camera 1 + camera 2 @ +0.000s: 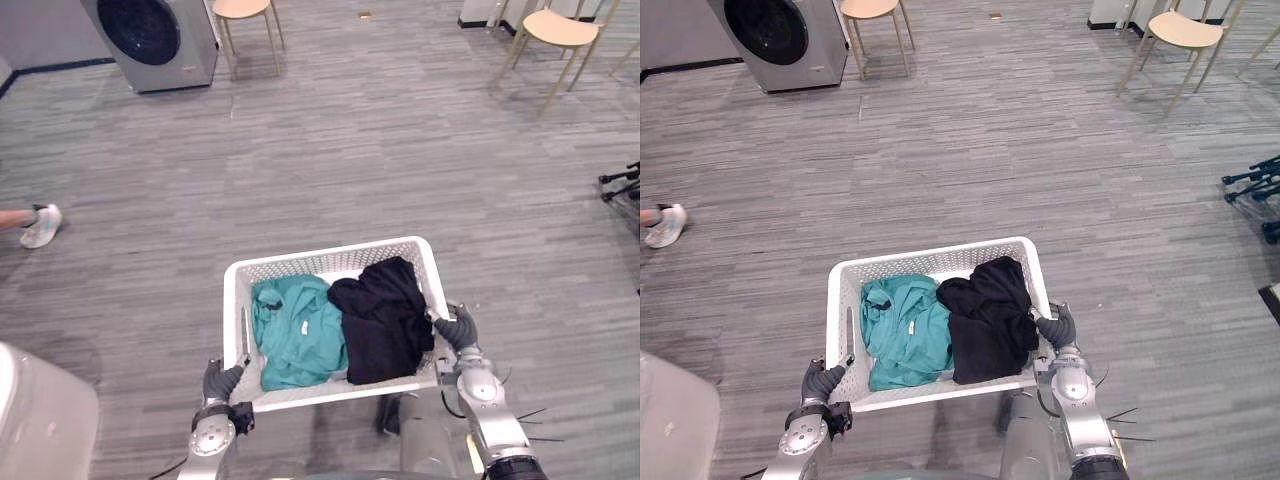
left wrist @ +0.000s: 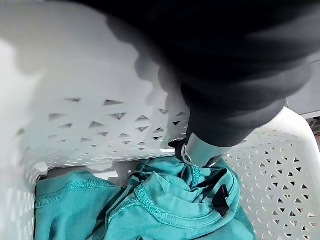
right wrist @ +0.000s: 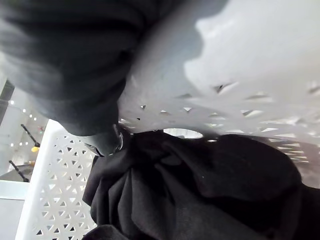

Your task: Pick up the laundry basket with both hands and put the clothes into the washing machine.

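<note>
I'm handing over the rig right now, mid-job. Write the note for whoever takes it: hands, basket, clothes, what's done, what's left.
Left hand: curled over the laundry basket at its left rim.
Right hand: curled over its right rim.
The basket is held in front of the robot, apparently off the floor. The teal garment lies in its left half and the black garment in its right, the two touching.
The washing machine stands far ahead to the left, and its round door looks shut.
Done: basket picked up.
Left: carry it to the machine and load both garments.
Watch out for a person's shoe at the far left.
</note>
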You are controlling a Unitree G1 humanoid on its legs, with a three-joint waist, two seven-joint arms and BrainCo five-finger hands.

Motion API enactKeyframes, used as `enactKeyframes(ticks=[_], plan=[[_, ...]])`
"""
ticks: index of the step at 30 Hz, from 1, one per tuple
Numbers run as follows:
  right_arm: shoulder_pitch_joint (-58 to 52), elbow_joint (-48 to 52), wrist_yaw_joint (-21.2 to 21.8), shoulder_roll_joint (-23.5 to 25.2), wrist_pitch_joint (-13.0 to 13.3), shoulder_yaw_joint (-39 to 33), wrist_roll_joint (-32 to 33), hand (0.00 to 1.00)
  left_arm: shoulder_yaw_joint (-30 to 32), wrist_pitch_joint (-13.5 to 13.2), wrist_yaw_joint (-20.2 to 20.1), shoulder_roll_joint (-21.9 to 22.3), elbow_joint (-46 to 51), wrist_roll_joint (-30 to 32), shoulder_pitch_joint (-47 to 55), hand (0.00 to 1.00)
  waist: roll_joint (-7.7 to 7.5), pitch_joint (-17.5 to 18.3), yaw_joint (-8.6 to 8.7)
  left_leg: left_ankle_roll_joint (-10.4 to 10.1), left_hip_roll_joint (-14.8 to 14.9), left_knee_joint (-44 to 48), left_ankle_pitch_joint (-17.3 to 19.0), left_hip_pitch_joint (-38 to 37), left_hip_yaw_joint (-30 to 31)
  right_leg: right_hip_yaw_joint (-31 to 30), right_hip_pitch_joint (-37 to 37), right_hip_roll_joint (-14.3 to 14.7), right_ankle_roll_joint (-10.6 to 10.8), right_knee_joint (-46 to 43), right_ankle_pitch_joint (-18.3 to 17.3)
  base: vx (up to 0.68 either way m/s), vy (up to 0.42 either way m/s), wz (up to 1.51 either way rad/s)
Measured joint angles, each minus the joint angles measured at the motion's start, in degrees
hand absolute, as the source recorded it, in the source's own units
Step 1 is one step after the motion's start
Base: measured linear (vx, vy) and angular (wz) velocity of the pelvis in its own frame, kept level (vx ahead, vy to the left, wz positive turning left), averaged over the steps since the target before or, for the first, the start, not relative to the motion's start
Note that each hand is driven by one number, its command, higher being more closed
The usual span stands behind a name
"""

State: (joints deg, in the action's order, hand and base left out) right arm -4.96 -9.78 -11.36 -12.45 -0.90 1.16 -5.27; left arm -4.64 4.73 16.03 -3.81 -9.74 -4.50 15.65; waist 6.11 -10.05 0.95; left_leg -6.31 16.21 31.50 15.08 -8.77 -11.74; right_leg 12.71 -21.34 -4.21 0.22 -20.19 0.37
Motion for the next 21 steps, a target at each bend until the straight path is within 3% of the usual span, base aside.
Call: enactKeyframes(ticks=[1,2,3,4,6,8,9,10,11,12,13,14,16,17,18,19,21], plan=[[-0.42,0.08,-0.13,-0.12,-0.03,-0.55,0.17,1.0,-0.22,0.01,-0.01,0.67,-0.57,0.23,-0.17,1.0,0.02,-0.4,-0.13,-0.36,2.53,13.3,-5.36,5.5,0.75,0.88,3.81,0.54,-0.27,1.94,-1.42,0.53,-0.212,0.27],[-0.69,0.17,-0.17,-0.14,-0.03,-0.87,0.27,1.0,-0.35,0.0,-0.01,0.9,-1.0,0.25,-0.45,1.0,0.16,-0.8,-0.23,-0.12,3.89,20.27,-5.14,8.02,0.33,1.35,6.55,0.88,-0.57,3.53,-1.7,0.53,-0.12,0.31],[-1.81,1.06,-0.3,-0.15,-0.03,-1.03,0.31,1.0,-0.73,0.0,-0.02,0.82,-1.22,0.26,-0.27,1.0,-0.01,-1.31,-0.67,1.5,5.19,30.04,-4.13,12.26,-1.26,2.03,12.28,1.4,-1.04,7.59,-2.41,0.5,-0.044,0.4],[-3.41,3.15,-0.73,-0.11,0.01,-1.03,0.37,1.0,-1.11,-0.03,-0.38,0.53,-1.21,0.27,-0.31,1.0,-0.55,-1.8,-1.4,4.26,4.98,32.85,-2.4,15.37,-4.19,2.69,17.58,1.19,-0.58,11.55,-2.8,0.49,-0.031,0.44],[-4.11,5.56,-0.97,-0.12,0.06,-1.06,0.41,1.0,-1.28,-0.4,-0.99,0.0,-0.77,0.26,-0.51,1.0,-1.13,-2.09,-2.13,7.24,3.29,28.21,-0.48,21.25,-6.5,4.32,22.41,0.67,0.29,15.46,-3.36,0.48,0.026,0.47],[-3.34,6.19,-1.03,-0.23,0.08,-1.28,0.4,1.0,-1.2,-0.46,-1.01,0.01,-0.3,0.27,-0.89,1.0,-1.1,-2.1,-2.9,7.69,-1.22,15.32,-0.19,26.56,-6.05,5.19,24.52,-1.03,2.28,16.57,-4.68,0.49,0.137,0.35],[-3.31,6.1,-1.09,-0.17,0.08,-1.74,0.4,1.0,-1.23,-0.46,-1.12,0.14,0.38,0.67,-0.84,1.0,-1.23,-2.18,-3.49,4.68,-5.94,-1.27,-2.66,28.6,-3.93,6.3,26.46,-2.96,4.24,17.47,-5.86,0.35,0.161,0.27],[-3.36,6.04,-1.13,-0.11,0.08,-1.85,0.39,1.0,-1.23,-0.45,-1.22,0.14,0.52,0.73,-0.73,1.0,-1.15,-2.16,-3.51,3.24,-7.42,-8.54,-4.72,28.63,-2.92,6.74,27.53,-3.46,5.24,17.86,-6.46,0.49,0.243,0.27],[-3.3,5.42,-1.25,0.56,0.04,-1.93,0.37,1.0,-1.21,-0.34,-1.31,-0.21,0.56,0.84,-0.63,1.0,-1.82,-2.4,-4.12,4.71,-9.27,-12.94,-12.77,27.85,-2.45,6.5,29.39,-4.56,6.66,18.66,-7.13,0.58,0.246,0.18],[-3.24,4.64,-1.72,1.36,0.04,-1.89,0.33,1.0,-1.22,-0.17,-1.32,-1.37,0.91,1.15,-0.78,1.0,-3.7,-1.53,-4.85,8.43,-12.48,-13.41,-13.46,26.6,-2.94,6.0,30.77,-6.44,7.92,20.05,-7.13,0.6,0.232,0.28],[-3.18,4.71,-2.09,1.34,0.13,-2.0,0.29,1.0,-1.23,-0.15,-1.33,-1.46,1.65,1.45,-1.02,1.0,-4.07,-1.37,-4.43,10.83,-12.87,-10.83,-12.69,28.21,-2.5,6.12,31.21,-7.12,8.56,20.5,-6.53,0.6,0.248,0.59],[-2.56,4.02,-2.37,1.39,0.2,-2.6,0.31,1.0,-1.33,-0.03,-1.41,-1.14,2.18,2.29,-1.5,1.0,-4.28,-1.44,-3.53,13.63,-12.69,-3.46,-9.73,31.05,-2.82,6.06,32.7,-7.79,9.94,20.35,-5.72,0.45,0.221,0.56],[-1.88,3.21,-2.19,1.75,0.01,-3.12,-0.18,1.0,-1.75,0.65,-1.54,-0.82,2.06,3.04,-0.73,1.0,-4.44,-1.53,-4.87,13.76,-12.63,0.56,-2.41,28.2,-4.14,4.22,30.63,-10.25,13.66,8.15,-8.87,0.57,0.317,-0.09],[-0.91,1.55,-1.86,1.94,0.14,-3.12,-0.64,1.0,-1.87,0.84,-1.54,-1.47,1.63,3.06,-0.71,1.0,-4.86,-1.83,-4.79,12.94,-14.0,-0.63,2.21,22.69,-5.29,2.47,22.47,-15.29,8.71,-15.55,-9.82,0.59,0.323,-0.37],[-1.04,0.9,-1.87,2.22,0.13,-3.12,-0.83,1.0,-1.93,1.09,-1.56,-1.97,1.62,3.08,-0.99,1.0,-5.35,-2.07,-4.42,13.04,-15.06,-1.68,2.85,20.07,-5.37,2.11,19.29,-17.1,6.15,-25.16,-9.83,0.61,0.276,-0.1],[-1.15,-0.87,-2.03,3.67,0.12,-3.09,-0.85,1.0,-2.01,1.21,-1.56,-3.21,1.61,3.16,-0.66,1.0,-6.0,-2.04,-3.17,13.04,-16.62,-4.83,3.1,14.69,-5.38,1.68,15.25,-18.12,5.33,-37.14,-10.14,0.55,0.149,0.13],[-1.3,-1.19,-1.84,4.47,0.28,-2.51,-0.94,1.0,-2.13,1.2,-1.56,-4.79,1.59,3.21,-0.34,1.0,-5.47,-1.86,-1.73,13.04,-17.28,-10.8,3.02,7.9,-5.31,3.92,10.76,-16.21,5.15,-39.43,-11.55,0.56,0.124,0.02]])
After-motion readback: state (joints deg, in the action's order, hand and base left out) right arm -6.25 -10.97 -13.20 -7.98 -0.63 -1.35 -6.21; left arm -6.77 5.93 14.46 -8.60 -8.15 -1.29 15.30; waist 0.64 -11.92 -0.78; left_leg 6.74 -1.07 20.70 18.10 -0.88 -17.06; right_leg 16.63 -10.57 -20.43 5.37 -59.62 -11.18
